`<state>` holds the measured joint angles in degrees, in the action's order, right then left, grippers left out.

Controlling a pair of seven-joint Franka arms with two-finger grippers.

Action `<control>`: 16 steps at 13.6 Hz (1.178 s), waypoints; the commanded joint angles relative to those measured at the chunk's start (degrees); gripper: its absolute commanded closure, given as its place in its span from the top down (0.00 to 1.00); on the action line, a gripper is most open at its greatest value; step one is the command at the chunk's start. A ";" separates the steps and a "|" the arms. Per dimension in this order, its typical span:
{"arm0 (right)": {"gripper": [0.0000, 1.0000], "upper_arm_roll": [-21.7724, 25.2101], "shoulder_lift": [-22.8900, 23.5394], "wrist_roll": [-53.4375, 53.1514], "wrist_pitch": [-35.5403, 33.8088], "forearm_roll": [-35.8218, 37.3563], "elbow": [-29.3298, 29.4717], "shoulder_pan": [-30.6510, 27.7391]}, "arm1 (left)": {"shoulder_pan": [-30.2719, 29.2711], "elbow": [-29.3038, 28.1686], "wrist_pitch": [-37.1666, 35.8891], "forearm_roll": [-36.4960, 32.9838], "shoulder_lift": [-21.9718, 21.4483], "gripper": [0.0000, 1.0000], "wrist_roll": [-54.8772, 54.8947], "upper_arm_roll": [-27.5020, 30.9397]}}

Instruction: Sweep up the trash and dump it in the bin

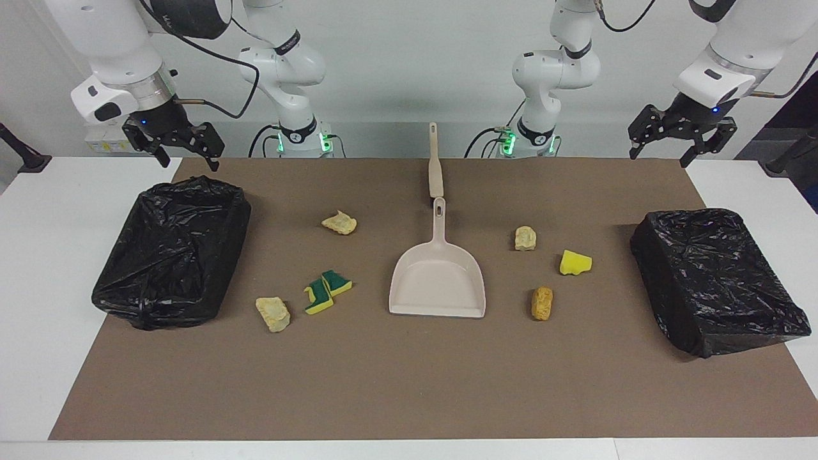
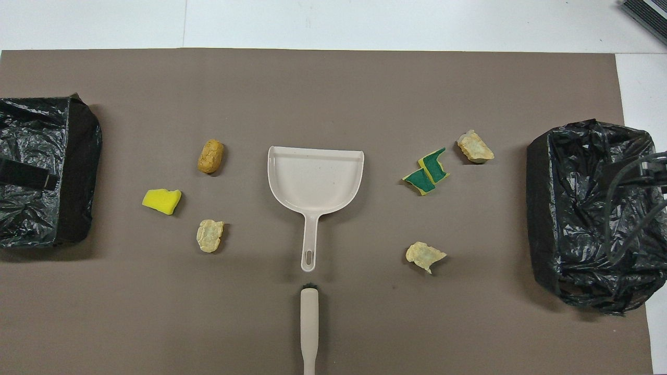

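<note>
Beige dustpan unlabelled, sponge scraps scattered, left gripper and right gripper fingers released.

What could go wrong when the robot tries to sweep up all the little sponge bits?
The sponge bits lie scattered on both sides of the dustpan, so some may get missed. They look light, so the brush might flick them away. Both bins sit at the table's ends, so bits could spill on the way.
</note>
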<state>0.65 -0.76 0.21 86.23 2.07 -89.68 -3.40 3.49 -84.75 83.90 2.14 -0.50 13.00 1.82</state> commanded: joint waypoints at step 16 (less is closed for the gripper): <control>1.00 -0.03 -1.26 1.98 -0.18 -1.99 -1.82 0.94 | -0.15 1.43 -1.45 0.06 0.23 1.00 -0.26 -0.23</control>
<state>0.51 -0.77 0.51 85.99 1.25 -90.08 -2.41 3.49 -84.24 83.60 2.14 -0.45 12.95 1.75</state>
